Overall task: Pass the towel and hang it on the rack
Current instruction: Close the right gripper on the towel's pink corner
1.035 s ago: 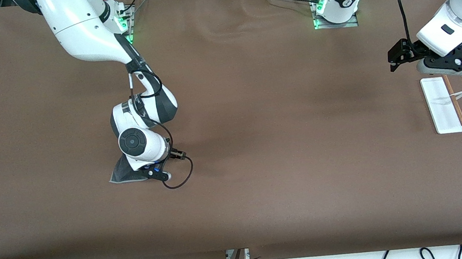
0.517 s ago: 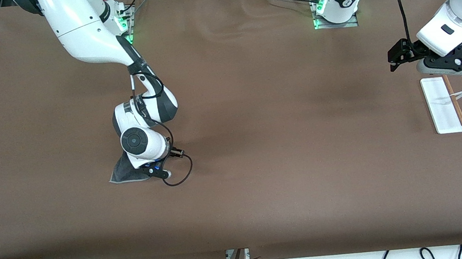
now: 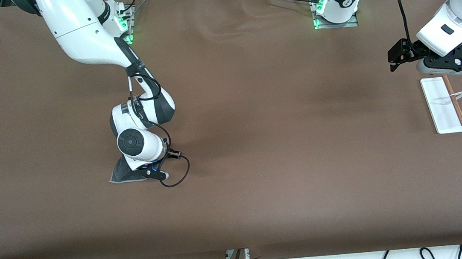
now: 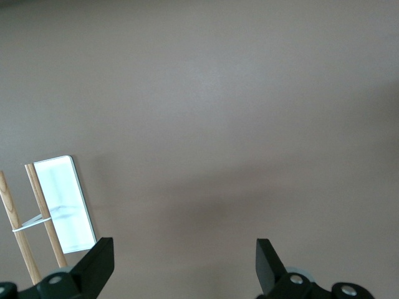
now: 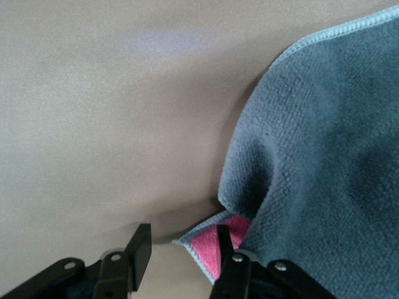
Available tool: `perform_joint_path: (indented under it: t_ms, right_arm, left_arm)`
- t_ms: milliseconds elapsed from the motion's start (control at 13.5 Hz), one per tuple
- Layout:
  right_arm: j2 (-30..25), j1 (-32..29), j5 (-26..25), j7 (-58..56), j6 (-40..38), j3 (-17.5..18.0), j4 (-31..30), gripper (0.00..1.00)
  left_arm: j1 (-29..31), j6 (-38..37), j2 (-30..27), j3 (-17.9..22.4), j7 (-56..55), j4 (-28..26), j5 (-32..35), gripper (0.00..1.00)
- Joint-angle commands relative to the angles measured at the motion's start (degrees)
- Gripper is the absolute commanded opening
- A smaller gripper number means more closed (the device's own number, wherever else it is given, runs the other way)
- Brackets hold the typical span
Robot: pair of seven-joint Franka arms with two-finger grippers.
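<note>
We judge the task barely begun. On the desk the rack stands bare at the left arm's end, where the left tool waits above, fingers spread. The towel lies rumpled at the right arm's end. The right tool straddles its pink-red corner, seemingly not yet gripping. Lifting, passing and hanging remain.

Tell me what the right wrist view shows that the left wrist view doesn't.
Only the right wrist view shows the towel, dark grey with pale edging, a pink-red corner lying between the right gripper fingers, which have a gap between them. Only the left wrist view shows the rack, with its white base and two wooden rods, beside the open left gripper. Both show bare brown table.
</note>
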Motion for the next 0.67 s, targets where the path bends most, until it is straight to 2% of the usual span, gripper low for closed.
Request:
perform_joint_path:
  t_ms: [0,148,370,591]
  right_arm:
    - [-0.5,-0.3,0.9,-1.7,1.7,0.1,-1.4,0.49]
    - [-0.5,-0.3,0.9,-1.8,2.5,0.1,-2.1,0.39]
    - [-0.5,-0.3,0.9,-1.8,2.9,0.1,-2.4,0.01]
    - [-0.7,-0.3,0.9,-1.8,2.5,0.1,-2.3,0.0]
  left_arm:
    - [0.6,-0.7,-0.3,-0.3,-0.1,0.2,-1.7,1.0]
    - [0.6,-0.7,-0.3,-0.3,-0.1,0.2,-1.6,1.0]
    - [0.6,-0.7,-0.3,-0.3,-0.1,0.2,-1.7,1.0]
    - [0.6,-0.8,-0.3,-0.3,-0.2,0.2,-1.6,1.0]
